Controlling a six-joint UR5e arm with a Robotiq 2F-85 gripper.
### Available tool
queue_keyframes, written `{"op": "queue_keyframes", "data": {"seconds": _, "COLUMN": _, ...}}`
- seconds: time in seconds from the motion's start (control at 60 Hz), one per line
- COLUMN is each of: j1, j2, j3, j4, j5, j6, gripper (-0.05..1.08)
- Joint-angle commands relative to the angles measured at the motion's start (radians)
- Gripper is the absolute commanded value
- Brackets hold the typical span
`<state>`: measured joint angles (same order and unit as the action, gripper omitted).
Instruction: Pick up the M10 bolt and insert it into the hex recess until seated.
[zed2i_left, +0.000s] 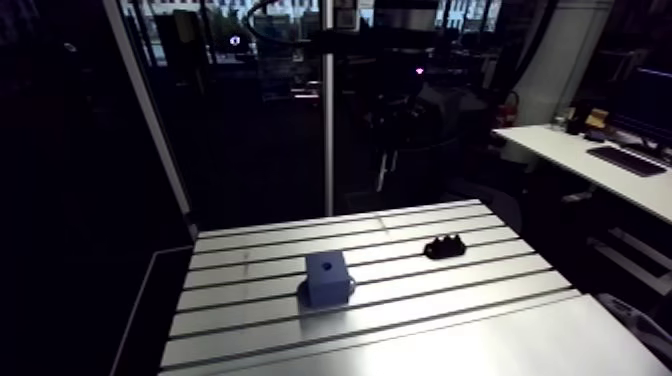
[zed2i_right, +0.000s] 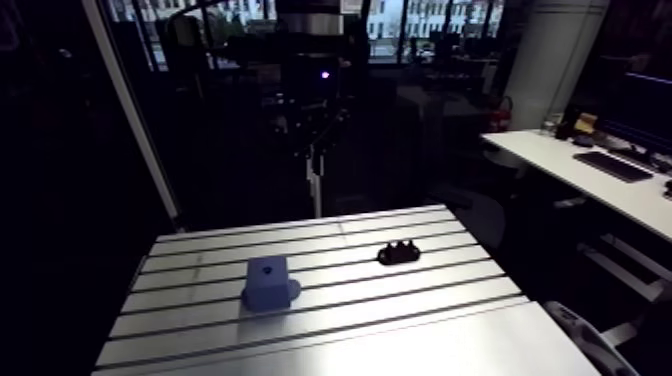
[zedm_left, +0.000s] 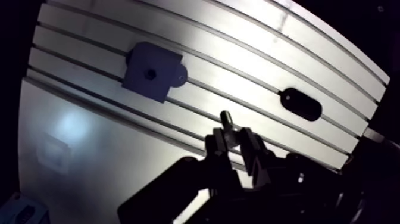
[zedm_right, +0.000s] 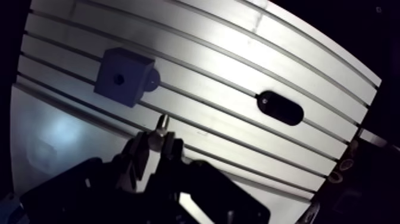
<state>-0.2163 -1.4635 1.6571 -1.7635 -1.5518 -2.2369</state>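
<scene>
**Item: M10 bolt.** The M10 bolt (zedm_left: 227, 120) is held in the gripper (zedm_left: 233, 138). In the wrist view its slim end projects ahead of the fingertips. The other end sits down between the fingers (zedm_left: 218, 143), so the head cannot be made out.

**Fingers.** They are closed to a narrow gap and clamped on the bolt, with nothing else in their hold.

**Position.** The bolt touches neither the table nor the block. Judging by how much of the table the wrist view takes in, it is carried well above the surface.

**Target.** The blue block (zedm_left: 152, 72) stands on the slotted aluminium table (zedm_left: 268, 53), ahead of the gripper and off to one side, well apart from the bolt. A dark opening in its top face, taken to be the hex recess (zedm_left: 150, 74), faces upward. Its hex outline is too small to confirm. A rounded tab shows at the block's base.

**Other item.** A black oblong piece (zedm_left: 302, 104) lies ahead on the opposite side, well apart from the block. In the arm view it shows small bumps on top, and its purpose cannot be told.

**Step in hand (judgement).** The pick is complete and the carry to the block is in progress. Insertion is not yet begun.

**Next move (judgement).** The bolt needs to be brought over the opening, with its axis lined up with the recess. It then needs a straight descent. If the head is what seats in the hex, its flats must be turned to match.
</scene>
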Motion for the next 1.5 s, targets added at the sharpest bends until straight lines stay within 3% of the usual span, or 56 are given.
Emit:
{"op": "queue_keyframes", "data": {"seconds": 0.017, "j1": 0.076, "j2": 0.026, "j3": -0.034, "j4": 0.049, "j5": -0.013, "j6": -0.139, "gripper": 0.85}}
{"op": "queue_keyframes", "data": {"seconds": 0.1, "j1": 0.078, "j2": 0.037, "j3": -0.035, "j4": 0.046, "j5": -0.026, "j6": -0.157, "gripper": 0.85}}
{"op": "queue_keyframes", "data": {"seconds": 0.467, "j1": 0.109, "j2": 0.045, "j3": -0.031, "j4": 0.068, "j5": -0.025, "j6": -0.139, "gripper": 0.85}}
{"op": "queue_keyframes", "data": {"seconds": 0.633, "j1": 0.130, "j2": 0.040, "j3": -0.007, "j4": 0.054, "j5": -0.031, "j6": -0.136, "gripper": 0.90}}
{"op": "queue_keyframes", "data": {"seconds": 0.833, "j1": 0.145, "j2": 0.038, "j3": 0.040, "j4": 0.011, "j5": -0.030, "j6": -0.137, "gripper": 0.90}}
{"op": "queue_keyframes", "data": {"seconds": 1.033, "j1": 0.163, "j2": 0.041, "j3": 0.114, "j4": -0.105, "j5": -0.034, "j6": -0.146, "gripper": 0.92}}
{"op": "queue_keyframes", "data": {"seconds": 1.5, "j1": 0.175, "j2": 0.083, "j3": 0.126, "j4": -0.127, "j5": -0.030, "j6": -0.154, "gripper": 0.92}}
